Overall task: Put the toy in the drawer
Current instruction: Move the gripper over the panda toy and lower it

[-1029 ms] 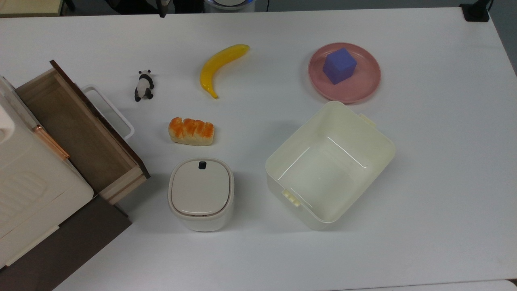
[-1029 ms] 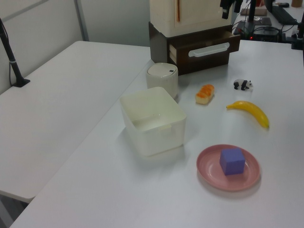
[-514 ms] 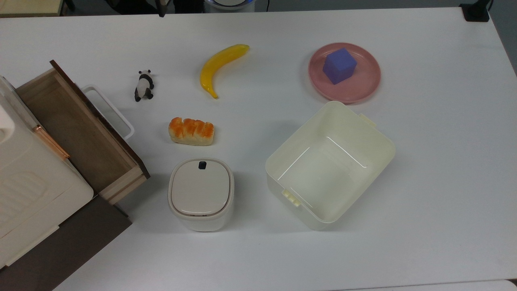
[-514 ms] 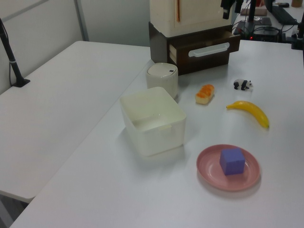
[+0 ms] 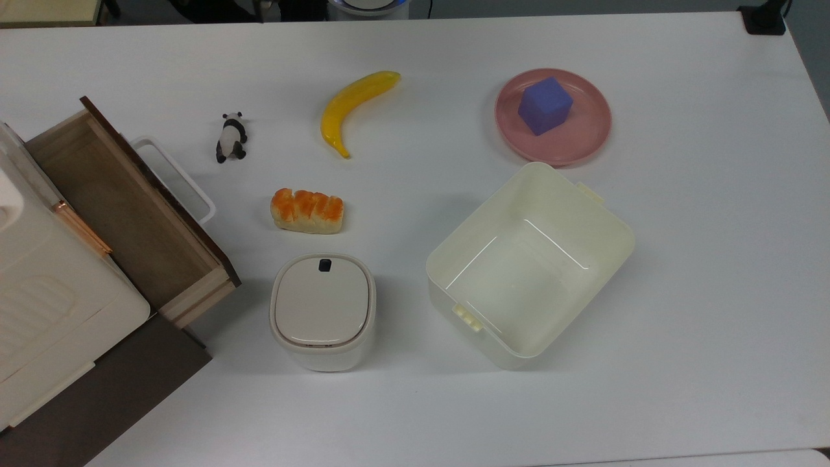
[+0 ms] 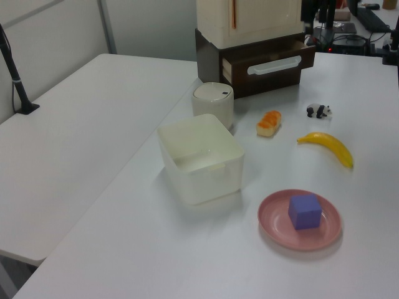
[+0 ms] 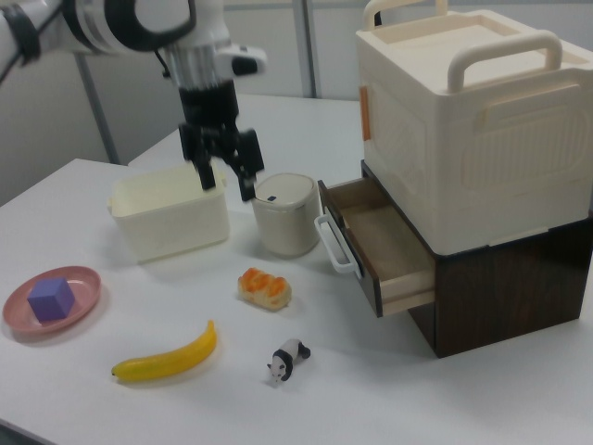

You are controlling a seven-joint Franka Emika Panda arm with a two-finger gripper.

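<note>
**Panda toy on the table, drawer pulled out, fingers apart in the air**

The toy [image 5: 230,137] stood on the white table [image 5: 681,292], untouched; in the top view it sat just beside the drawer's white loop handle [image 5: 175,178], to the top view's right of it, and to the top view's left of the yellow banana [image 5: 353,107]; the right view showed the toy [image 7: 288,360] near the front edge of the table, between the banana [image 7: 169,355] and the drawer cabinet. The drawer [image 5: 123,207] was pulled out of the dark brown cabinet, its light-wood inside bare; a cream box with handles [image 7: 473,120] sat on top of the cabinet.

In the right view the gripper [image 7: 225,176] hung in the air, pointing down, its dark fingers [image 7: 246,171] apart with nothing between them; it appeared in front of the cream bin [image 7: 170,216] and the lidded white container [image 7: 286,214], well apart from the toy.

A bread roll [image 5: 307,211] lay between the toy and the lidded container [image 5: 322,310]; the open cream bin [image 5: 528,263] stood to the top view's right of that container; a purple cube [image 5: 545,105] rested on a pink plate [image 5: 583,139] beyond the bin.
</note>
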